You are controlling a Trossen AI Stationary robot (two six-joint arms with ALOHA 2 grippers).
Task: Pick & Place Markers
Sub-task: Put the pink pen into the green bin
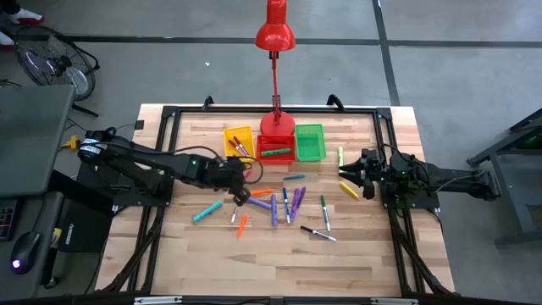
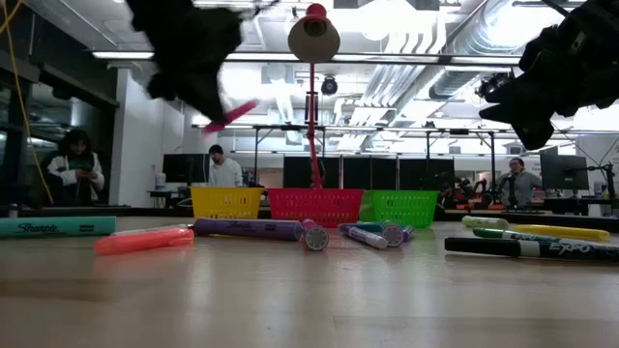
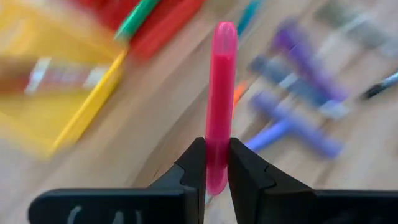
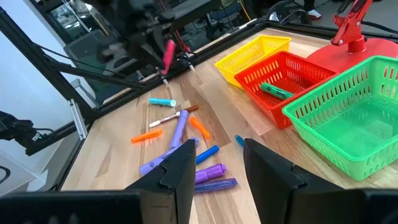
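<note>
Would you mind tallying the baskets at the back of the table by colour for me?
Yellow basket: 1
Red basket: 1
Green basket: 1
Total: 3

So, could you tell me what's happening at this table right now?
The left end effector is shut on a pink marker and holds it in the air near the yellow bin. The right end effector waits open and empty at the table's right side. The red bin holds a green marker; the green bin looks empty. Many markers lie loose on the table.
</note>
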